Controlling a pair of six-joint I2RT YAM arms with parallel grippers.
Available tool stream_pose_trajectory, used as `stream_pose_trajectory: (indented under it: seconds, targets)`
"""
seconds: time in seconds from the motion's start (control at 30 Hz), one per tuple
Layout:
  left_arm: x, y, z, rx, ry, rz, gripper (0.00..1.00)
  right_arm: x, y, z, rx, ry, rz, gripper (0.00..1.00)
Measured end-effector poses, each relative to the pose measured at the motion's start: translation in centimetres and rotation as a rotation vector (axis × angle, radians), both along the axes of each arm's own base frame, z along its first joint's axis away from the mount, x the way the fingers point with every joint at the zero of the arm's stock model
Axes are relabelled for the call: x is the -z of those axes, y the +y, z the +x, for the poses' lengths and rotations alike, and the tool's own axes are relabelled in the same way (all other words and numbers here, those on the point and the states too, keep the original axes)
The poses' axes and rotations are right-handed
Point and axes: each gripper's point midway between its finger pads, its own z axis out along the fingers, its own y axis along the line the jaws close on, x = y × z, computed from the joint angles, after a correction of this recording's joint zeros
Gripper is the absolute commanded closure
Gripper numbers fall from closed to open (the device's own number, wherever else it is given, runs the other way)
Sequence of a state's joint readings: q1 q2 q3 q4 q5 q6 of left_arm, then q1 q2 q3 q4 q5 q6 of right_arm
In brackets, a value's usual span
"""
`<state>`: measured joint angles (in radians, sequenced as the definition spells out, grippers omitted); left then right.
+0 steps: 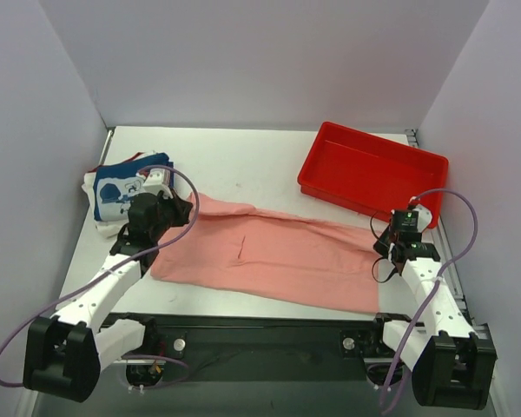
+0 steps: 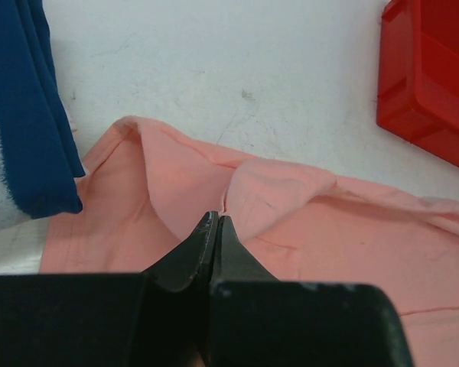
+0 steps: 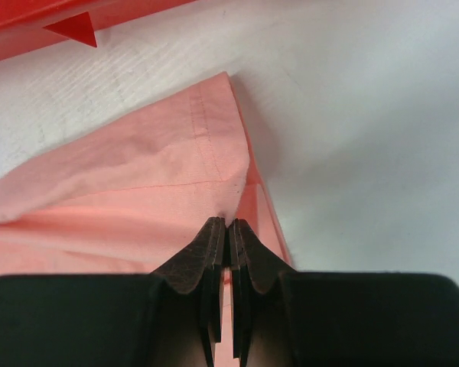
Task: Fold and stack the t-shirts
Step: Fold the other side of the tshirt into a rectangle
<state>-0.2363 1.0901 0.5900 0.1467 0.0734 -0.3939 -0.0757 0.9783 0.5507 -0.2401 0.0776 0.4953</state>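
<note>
The left gripper (image 1: 184, 211) is at the end of the plain salmon-pink cloth t-shirt (image 1: 278, 256) that lies farthest from the shallow rectangular red plastic tray (image 1: 373, 165). In the left wrist view, the left gripper (image 2: 216, 222) has its black jaws pressed together on a raised fold of the salmon-pink cloth t-shirt (image 2: 352, 229). The cloth rises into a small ridge at the tips.

The right gripper (image 1: 382, 248) is on the near side of the tray, at the shirt's other end. The right wrist view shows the right gripper (image 3: 227, 225) with its jaws drawn in to a thin slit. They pinch the hemmed corner of the salmon-pink cloth t-shirt (image 3: 138, 176), and a stitched seam runs just ahead of the tips.

The shirt lies as a long flat band on the white table (image 1: 243, 161), on the near-left side of the tray. Its tray-side end is near the tray's front edge, but the two do not touch.

At the left edge of the table, well apart from the tray, is a small stack of cloth. On top is a folded navy blue t-shirt with a white print (image 1: 122, 187), with white cloth (image 1: 100, 224) showing beneath it. In the left wrist view the navy blue t-shirt (image 2: 30, 115) is just beside the pink shirt's end, on the side away from the tray (image 2: 428, 84).

The tray sits at the far right of the table, and a corner of it (image 3: 53, 19) shows in the right wrist view.
</note>
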Motion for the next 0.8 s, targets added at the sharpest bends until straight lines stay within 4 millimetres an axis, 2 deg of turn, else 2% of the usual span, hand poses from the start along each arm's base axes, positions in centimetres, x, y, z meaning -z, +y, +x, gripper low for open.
stream_pose_trajectory:
  seconds: [0.1,0.2,0.43,0.6,0.67,0.7,0.73,0.8]
  targets:
    - [-1.5,0.5,-1.0,-0.017,-0.048,-0.013,1.0,0.0,-0.2,-0.6,0.011,-0.007,-0.011,1.0]
    - [-2.0,0.7,-1.9,-0.022,-0.067,-0.024,1.0,-0.3,-0.4,-0.8,0.024,-0.027,-0.022,1.0]
    - [0.4,1.6,-4.3,-0.054,-0.009,-0.035,1.0,-0.9,-0.5,-1.5,0.044,-0.071,-0.026,1.0]
    - [0.6,2.4,-5.7,-0.098,-0.011,-0.058,1.0,-0.7,-0.4,-2.1,0.051,-0.067,-0.02,1.0]
    - [0.2,2.7,-6.2,-0.117,-0.025,-0.071,1.0,-0.6,-0.3,-2.3,0.048,-0.063,-0.017,0.93]
    - [0.0,2.9,-6.4,-0.127,-0.033,-0.074,1.0,-0.6,-0.2,-2.4,0.048,-0.061,-0.016,0.83]
    - [-0.3,3.1,-6.5,-0.136,-0.041,-0.077,1.0,-0.6,-0.2,-2.5,0.046,-0.06,-0.014,0.64]
    - [-0.6,3.4,-6.8,-0.151,-0.051,-0.083,1.0,-0.7,0.0,-2.7,0.045,-0.061,-0.013,0.52]
